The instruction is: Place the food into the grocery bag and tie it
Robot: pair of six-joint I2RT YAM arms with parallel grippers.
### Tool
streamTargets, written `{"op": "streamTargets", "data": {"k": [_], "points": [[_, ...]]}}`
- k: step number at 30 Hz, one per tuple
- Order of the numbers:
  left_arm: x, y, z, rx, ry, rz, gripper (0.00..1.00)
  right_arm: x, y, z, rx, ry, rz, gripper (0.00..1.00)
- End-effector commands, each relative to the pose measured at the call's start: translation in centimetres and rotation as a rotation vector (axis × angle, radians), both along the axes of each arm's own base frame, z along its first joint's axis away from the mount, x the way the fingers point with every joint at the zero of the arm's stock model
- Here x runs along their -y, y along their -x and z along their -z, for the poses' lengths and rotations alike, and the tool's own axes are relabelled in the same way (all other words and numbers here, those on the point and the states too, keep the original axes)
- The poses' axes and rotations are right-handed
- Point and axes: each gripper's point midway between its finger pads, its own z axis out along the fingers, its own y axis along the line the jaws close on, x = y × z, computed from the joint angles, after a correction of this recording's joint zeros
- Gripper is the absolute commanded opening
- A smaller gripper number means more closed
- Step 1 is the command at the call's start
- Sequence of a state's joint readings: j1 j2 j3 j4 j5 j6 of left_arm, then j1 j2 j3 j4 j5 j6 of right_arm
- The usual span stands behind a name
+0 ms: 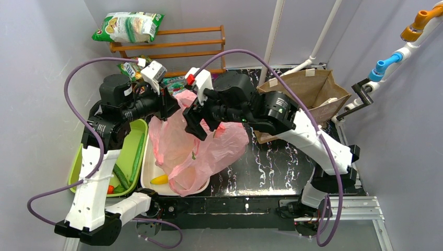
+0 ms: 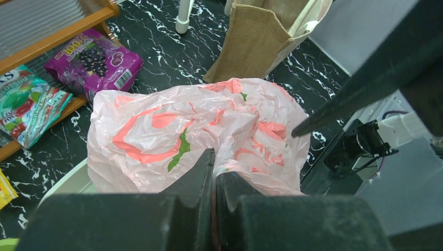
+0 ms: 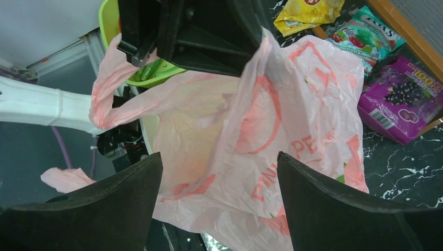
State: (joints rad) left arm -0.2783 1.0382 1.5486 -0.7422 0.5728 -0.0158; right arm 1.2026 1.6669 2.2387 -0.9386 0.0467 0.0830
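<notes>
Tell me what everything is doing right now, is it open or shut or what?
grocery bag: crumpled, not tied.
left gripper: shut on the grocery bag.
right gripper: open wide, holding nothing.
banana: lying in the white tray, beside the grocery bag.
brown paper bag: mouth open.

Crumpled pink grocery bag (image 1: 190, 151), banana (image 1: 159, 179) alongside
</notes>
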Motion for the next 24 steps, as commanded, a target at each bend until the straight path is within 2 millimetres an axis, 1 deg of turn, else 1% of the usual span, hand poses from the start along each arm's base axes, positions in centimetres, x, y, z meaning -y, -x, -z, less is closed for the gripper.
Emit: {"op": "streamTargets", "data": {"k": [1, 4, 7, 12, 15, 16, 17, 19, 21, 22, 24], "points": [[-0.1, -0.5, -0.7, -0.05, 0.038, -0.07, 0.0, -0.4, -1.5, -1.6, 0.084, -0.016, 0.103, 0.87], [-0.2, -0.8, -0.7, -0.055, 0.038, -0.092, 0.0, -0.6, -2.3, -1.2, 0.1, -0.005, 0.143, 0.87], [-0.2, -1.3, -0.9, -0.049, 0.051, -0.12, 0.0, -0.7, -3.9, -0.6, 0.139, 0.02, 0.215, 0.85], [0.5, -1.0, -1.7, -0.037, 0.091, -0.094, 0.0, -0.2, -6.9, 0.3, 0.229, 0.081, 0.353, 0.77], [1.0, -0.7, -1.9, -0.032, 0.112, -0.063, 0.0, -0.8, -7.3, 1.2, 0.235, 0.097, 0.357, 0.73], [1.2, -0.4, -2.0, -0.029, 0.117, -0.048, 0.0, -1.0, -7.4, 1.5, 0.235, 0.103, 0.356, 0.7], [1.4, -0.2, -2.0, -0.026, 0.12, -0.031, 0.0, -1.1, -7.4, 1.7, 0.239, 0.11, 0.353, 0.64], [1.6, 0.1, -2.1, -0.024, 0.125, -0.015, 0.0, -1.0, -7.7, 1.7, 0.246, 0.113, 0.363, 0.44], [1.6, 0.3, -2.1, -0.017, 0.122, -0.011, 0.0, -0.4, -7.8, 1.2, 0.255, 0.111, 0.382, 0.13], [1.5, 0.3, -2.1, -0.011, 0.121, -0.012, 0.0, 0.0, -7.8, 1.0, 0.259, 0.113, 0.389, 0.02], [1.5, 0.1, -2.3, 0.004, 0.117, -0.017, 0.0, 1.0, -7.6, 0.7, 0.26, 0.12, 0.394, 0.01]]}}
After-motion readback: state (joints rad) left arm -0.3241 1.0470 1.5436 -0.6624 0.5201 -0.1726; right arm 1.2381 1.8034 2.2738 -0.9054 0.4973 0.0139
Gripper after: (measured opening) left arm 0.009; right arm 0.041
